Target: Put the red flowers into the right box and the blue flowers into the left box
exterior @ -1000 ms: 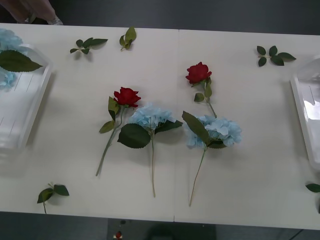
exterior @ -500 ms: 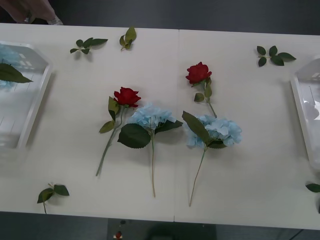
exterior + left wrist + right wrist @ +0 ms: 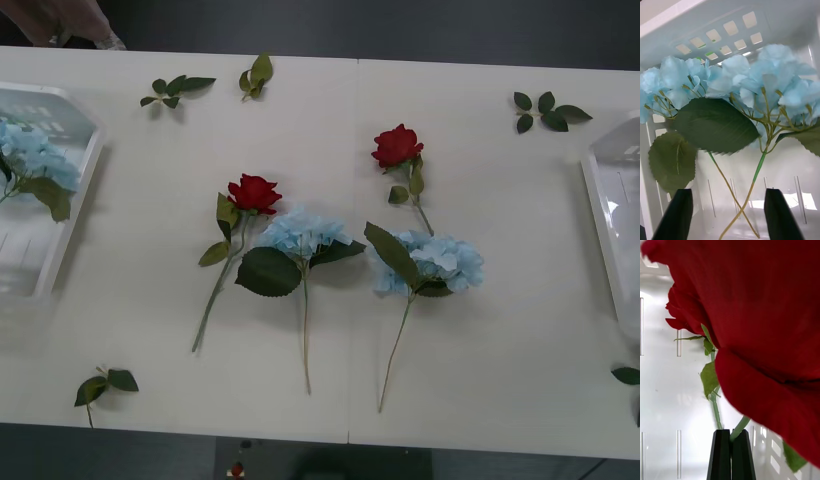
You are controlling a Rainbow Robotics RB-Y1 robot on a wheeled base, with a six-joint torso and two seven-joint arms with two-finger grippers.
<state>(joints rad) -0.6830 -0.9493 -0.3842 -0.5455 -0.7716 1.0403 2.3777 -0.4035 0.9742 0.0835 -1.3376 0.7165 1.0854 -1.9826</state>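
holding a red flower (image 3: pixel 763 333) pinched by its stem, the right tool (image 3: pixel 730 435) is hanging over the right box (image 3: pixel 662 390); lowering before release is advisable. the left tool (image 3: pixel 728 210) is standing spread above blue flowers (image 3: pixel 733 82) in the left box (image 3: pixel 715 22).

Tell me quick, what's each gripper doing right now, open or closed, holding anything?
Left gripper: open, over the blue flowers in the left box.
Right gripper: shut on a red flower stem, over the right box.

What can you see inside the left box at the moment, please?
Blue flowers with big green leaves lie in the left box, their thin stems crossing on its ribbed floor. The left claw is open above them. The leaves hide part of the stems.
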